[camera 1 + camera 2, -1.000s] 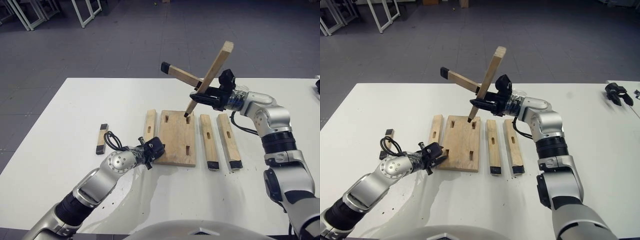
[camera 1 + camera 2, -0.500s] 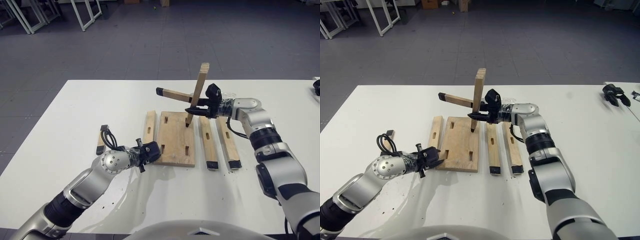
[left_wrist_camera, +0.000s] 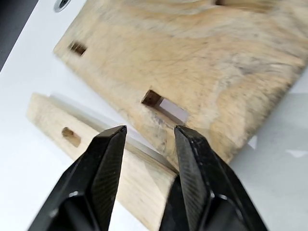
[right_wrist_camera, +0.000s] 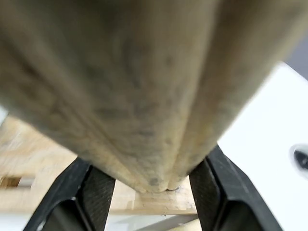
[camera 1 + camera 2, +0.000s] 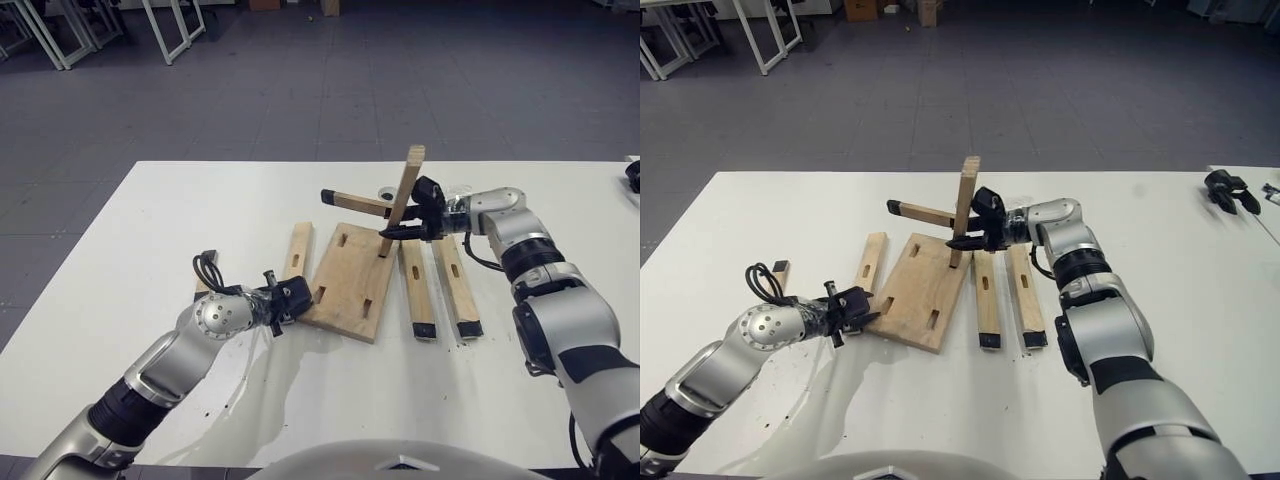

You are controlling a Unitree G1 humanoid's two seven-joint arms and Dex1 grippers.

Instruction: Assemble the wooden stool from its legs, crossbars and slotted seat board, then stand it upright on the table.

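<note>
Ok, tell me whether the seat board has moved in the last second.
Yes. The seat board has turned: its far end swung toward the nearest loose leg on the robot's right, which stayed put, so it lies askew to it.

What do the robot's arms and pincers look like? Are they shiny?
Yes! The left arm and right arm are shiny silver-grey shells with black joints. A black cable loops off the round left wrist. The left pincer and right pincer each have two black fingers; the left's are pointed, with a woven pattern.
</note>
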